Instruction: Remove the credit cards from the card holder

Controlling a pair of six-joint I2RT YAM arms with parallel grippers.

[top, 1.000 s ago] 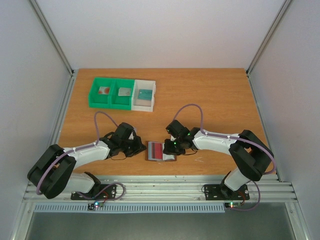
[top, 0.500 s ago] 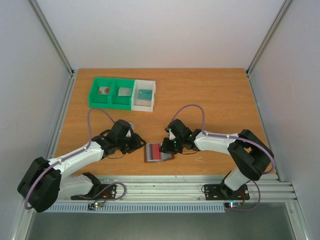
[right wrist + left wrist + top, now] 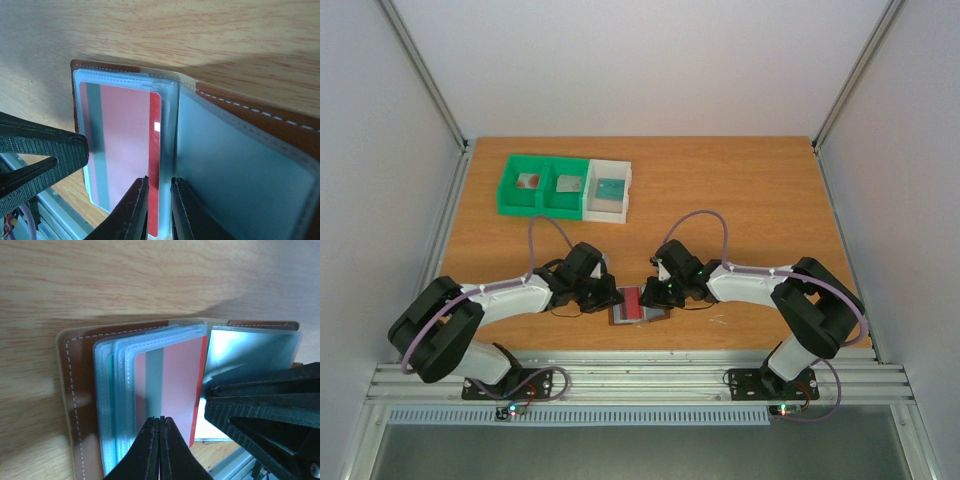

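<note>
Left fingers (image 3: 160,440) back at the holder (image 3: 80,390), pressed together, tips over the red card (image 3: 175,385); half a second ago drawn off to the side, clear of the leather. Right fingers (image 3: 654,295) unmoved on the opposite side, nearly closed, still parted over the free edge of the clear sleeve (image 3: 167,115) with the red card inside. Tips of both sets close above the card; touching or not, impossible to tell. Holder open on the surface (image 3: 750,190), directly under and between both sets of fingers, in much the same spot as a second ago, brown cover underneath, stacked sleeves beneath the left fingers. Card not yet out of its sleeve. Well beyond both sets of fingers, same as before: green bin (image 3: 545,209), white bin (image 3: 605,215), loose cards (image 3: 567,184) inside.
</note>
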